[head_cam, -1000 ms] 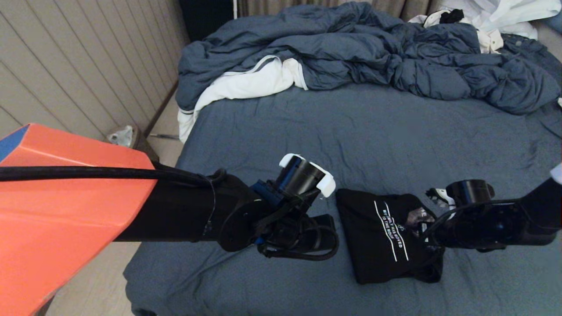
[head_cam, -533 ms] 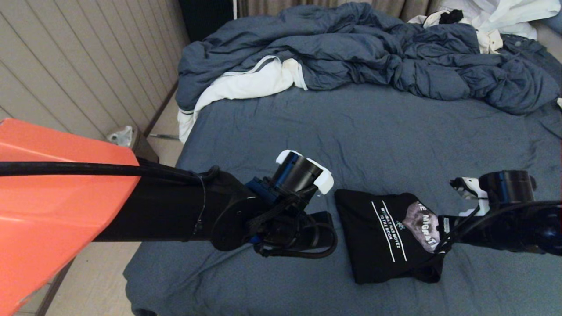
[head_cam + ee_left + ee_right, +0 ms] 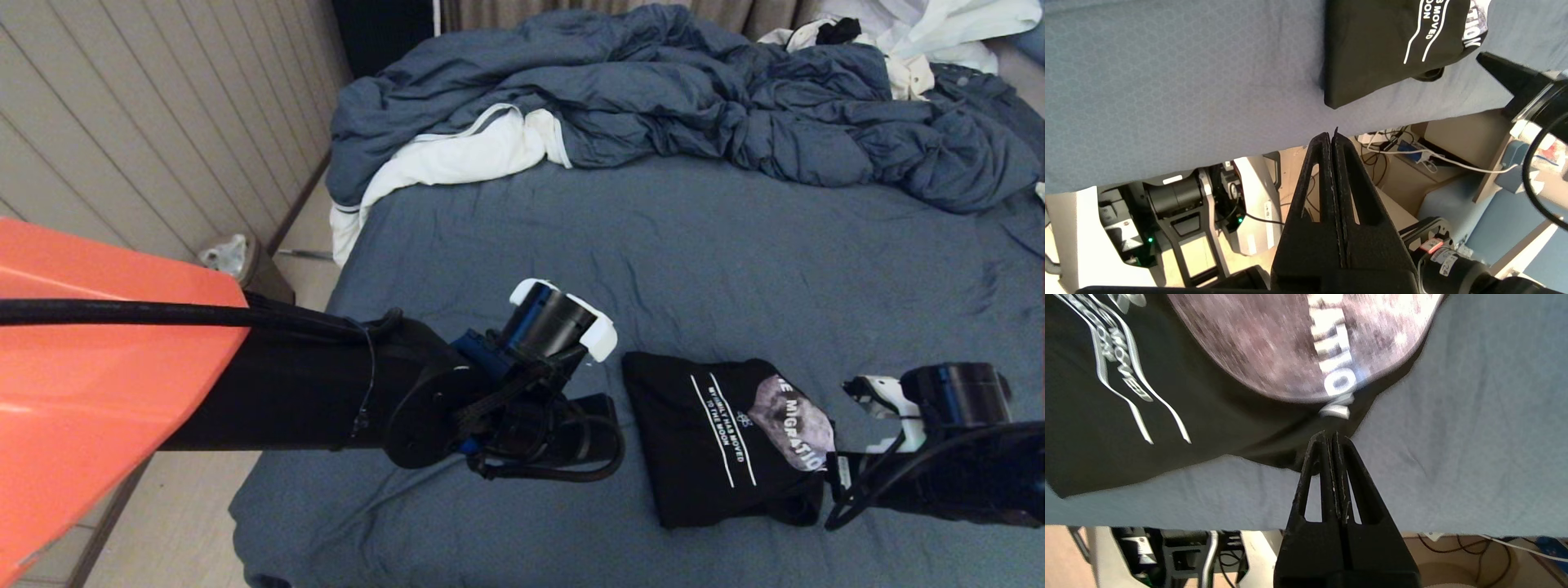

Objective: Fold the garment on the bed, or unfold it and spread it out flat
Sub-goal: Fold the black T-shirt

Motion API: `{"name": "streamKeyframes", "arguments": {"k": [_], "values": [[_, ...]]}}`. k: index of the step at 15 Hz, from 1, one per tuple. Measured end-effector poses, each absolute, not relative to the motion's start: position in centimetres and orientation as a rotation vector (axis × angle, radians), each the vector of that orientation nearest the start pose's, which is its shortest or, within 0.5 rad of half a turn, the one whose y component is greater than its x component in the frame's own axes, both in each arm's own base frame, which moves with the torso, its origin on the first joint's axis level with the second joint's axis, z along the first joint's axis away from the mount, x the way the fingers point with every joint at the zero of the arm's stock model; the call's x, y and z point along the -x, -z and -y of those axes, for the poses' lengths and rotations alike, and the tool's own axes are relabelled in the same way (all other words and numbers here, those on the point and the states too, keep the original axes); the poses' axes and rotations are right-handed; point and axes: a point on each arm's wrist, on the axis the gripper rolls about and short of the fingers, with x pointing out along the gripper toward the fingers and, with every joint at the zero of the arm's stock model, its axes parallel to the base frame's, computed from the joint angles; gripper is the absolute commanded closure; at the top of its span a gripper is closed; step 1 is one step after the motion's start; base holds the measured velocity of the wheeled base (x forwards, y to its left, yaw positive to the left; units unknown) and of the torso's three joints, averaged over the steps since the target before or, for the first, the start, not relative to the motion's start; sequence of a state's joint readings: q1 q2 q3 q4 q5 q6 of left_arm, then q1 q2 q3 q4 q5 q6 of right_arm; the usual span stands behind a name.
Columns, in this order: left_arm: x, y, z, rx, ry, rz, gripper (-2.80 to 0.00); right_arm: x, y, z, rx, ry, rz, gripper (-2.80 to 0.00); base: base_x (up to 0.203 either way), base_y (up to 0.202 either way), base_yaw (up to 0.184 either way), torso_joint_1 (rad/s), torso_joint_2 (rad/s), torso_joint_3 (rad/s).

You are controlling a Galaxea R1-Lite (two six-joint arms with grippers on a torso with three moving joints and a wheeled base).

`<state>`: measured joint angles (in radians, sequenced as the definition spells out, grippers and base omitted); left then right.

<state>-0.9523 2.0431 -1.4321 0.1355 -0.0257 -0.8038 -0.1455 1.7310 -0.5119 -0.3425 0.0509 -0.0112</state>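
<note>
Two grippers are in view, and each wrist view shows its fingers pressed together with nothing between them. The left gripper [image 3: 1334,136] is clenched empty, above the near edge of the bed [image 3: 694,245] and clear of the T-shirt [image 3: 718,441], just off the shirt's left folded edge. The right gripper [image 3: 1331,437] is likewise clenched empty, its tips at the shirt's edge beside the moon graphic; contact with the cloth cannot be confirmed. The T-shirt, black, lies folded into a compact rectangle on the slate-blue sheet near the bed's near edge, between the two arms, print face up. Legible writing: in the head view two curved white lines enclose small text reading "MOVED TO THE MOON", preceded by words too small to read, and the grey moon graphic [image 3: 790,420] carries "MIGRATION" in white capitals. The left wrist view shows only "S MOVED" and "ON" plus the tail "TION"; the right wrist view shows "TION" across the moon. A dark fold of cloth protrudes at the shirt's near right corner. Only the head view shows the rumpled blue-grey duvet [image 3: 653,90] heaped beyond the shirt across the bed's far side, the white cloth with a grey stripe [image 3: 441,159] tucked under the duvet's left end, and more white fabric [image 3: 931,33] at the far right. Only the wrist views show what lies below the bed's near edge: the robot base [image 3: 1180,212] with green indicator lights and white cables [image 3: 1412,153] on the floor.
</note>
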Motion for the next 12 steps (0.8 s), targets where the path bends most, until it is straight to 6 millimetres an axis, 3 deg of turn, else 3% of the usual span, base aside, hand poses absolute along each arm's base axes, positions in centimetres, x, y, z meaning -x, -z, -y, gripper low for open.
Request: {"name": "streamKeyframes", "arguments": {"k": [6,12], "values": [[-23.3,-15.8,32.8,0.378,0.599,-0.990,0.00,-26.1,-5.6,3.8,-0.069,0.083,-0.852,0.00,0.000,0.000,0.000,0.000,0.00,0.000],[-24.2,-16.3,32.5,0.398,0.593,-0.970,0.00,-25.7,-3.1,4.4,-0.057,0.089,-0.953,0.00,0.000,0.000,0.000,0.000,0.00,0.000]]}}
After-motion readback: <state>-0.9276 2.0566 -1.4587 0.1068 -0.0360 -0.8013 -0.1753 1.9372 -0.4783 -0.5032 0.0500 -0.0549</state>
